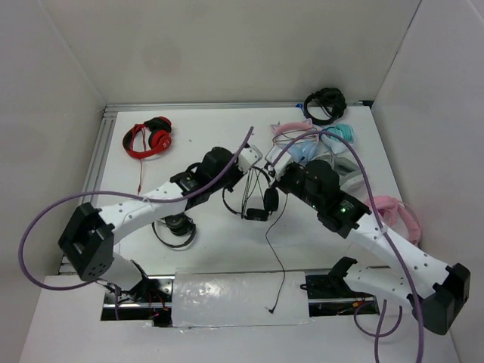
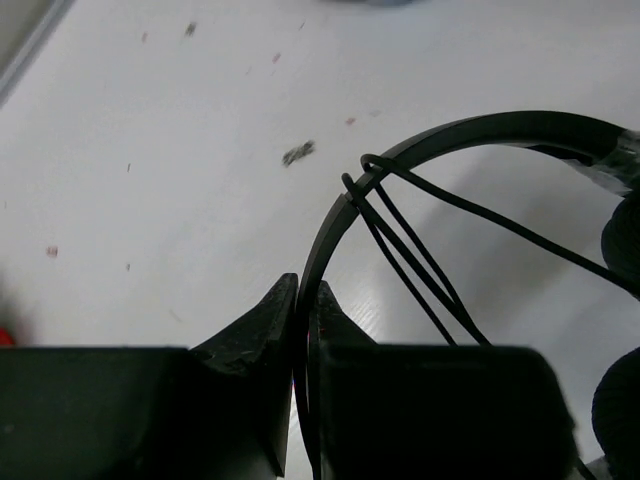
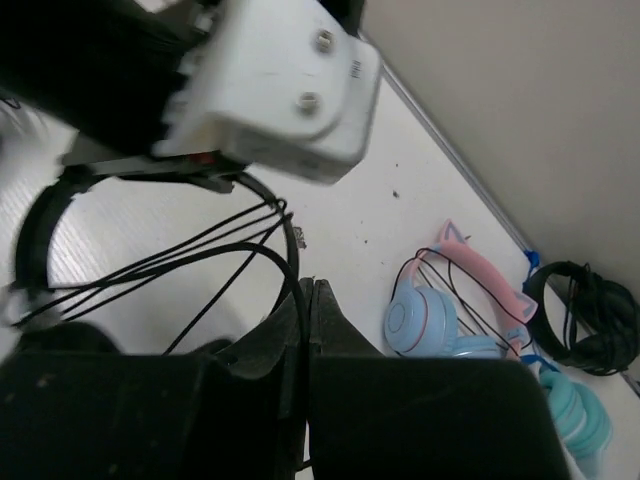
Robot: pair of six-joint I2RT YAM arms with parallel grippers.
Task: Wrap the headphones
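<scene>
Top external shows the headphones (image 1: 259, 203) mid-table between the arms, cable (image 1: 281, 265) trailing to the near edge, other headphones behind. The left gripper (image 2: 305, 300) pinches the headband (image 2: 480, 125); the right gripper (image 3: 305, 295) is closed, seemingly on the cable.

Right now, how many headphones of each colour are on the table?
Black: 3 (black thin-banded headphones with a long cable, small black pair at the near left, black pair in the far right corner)
Red: 1 (red-and-black pair)
Pink: 2 (pink cat-eared pair with blue earcups, plain pink pair)
Teal: 1 (teal pair)
Total: 7; a half-hidden white thing is not counted.
</scene>
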